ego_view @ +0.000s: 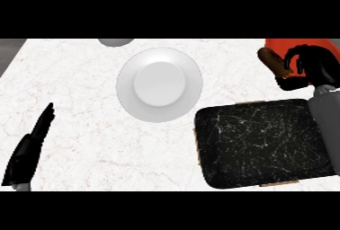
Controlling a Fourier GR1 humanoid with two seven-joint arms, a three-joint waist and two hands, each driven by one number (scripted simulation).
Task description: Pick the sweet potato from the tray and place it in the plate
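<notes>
Sweet potato (273, 61) over red tray's left rim, far right, just left of right hand (310, 63); fingers curled toward it, apparently touching, hold unclear. White plate (159, 84) well apart. Left hand (30, 148) straight-fingered, lower left.

- One view only, the head view, so no second view shares any part of the scene.
- It looks steeply down on the tabletop (86, 134) from above.
- The left forearm enters at the lower left, the right one from the right edge; the far side of the tabletop lies at the top.
- It stands near enough that the plate (159, 84) fills much of the upper middle, while the red tray (299, 45) is cut off by the upper right edge.
</notes>
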